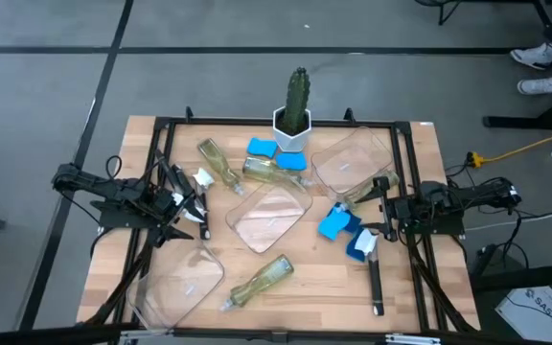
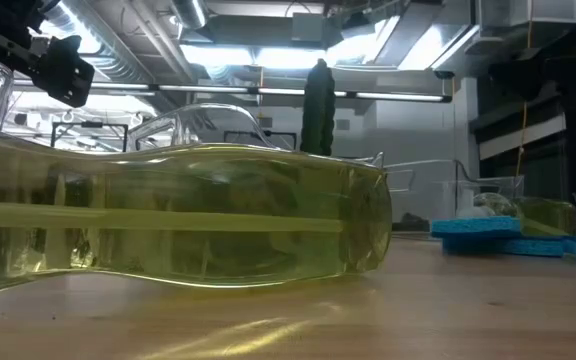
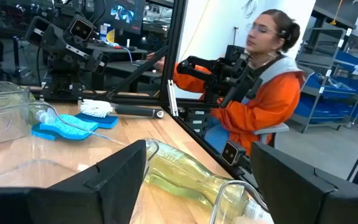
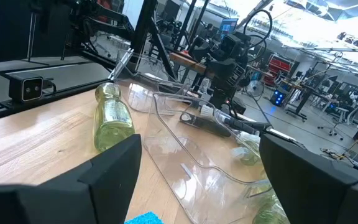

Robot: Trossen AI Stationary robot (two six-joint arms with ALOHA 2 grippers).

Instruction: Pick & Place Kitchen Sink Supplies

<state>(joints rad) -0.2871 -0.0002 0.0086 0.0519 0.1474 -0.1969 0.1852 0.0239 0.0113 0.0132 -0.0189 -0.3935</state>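
A wooden table [image 1: 286,278] framed by black rails sits in a busy workshop, with a person in an orange top [image 3: 263,102] seated just past one edge; the supplies lie scattered across it, bottles [image 1: 263,280] on their sides near the front and by the cactus [image 1: 297,101], blue sponges [image 1: 334,225] toward the right and behind the middle tray [image 1: 268,216], a brush [image 1: 375,278] along the right rail.

The left gripper [image 1: 188,209] hovers spread and empty at the left side, close to a white-headed brush [image 1: 202,178]; the right gripper [image 1: 387,206] hangs spread and empty beside the sponges and the far tray [image 1: 353,161].

Risks, as I judge them: a lying bottle may roll when nudged, slipping from the fingers; the clear trays are hard to see and light, so a descending arm could shove one; the right rail crowds the brush there, leaving little clearance; the cactus could tip if the rear bottles are reached carelessly; the front centre offers the most open room.
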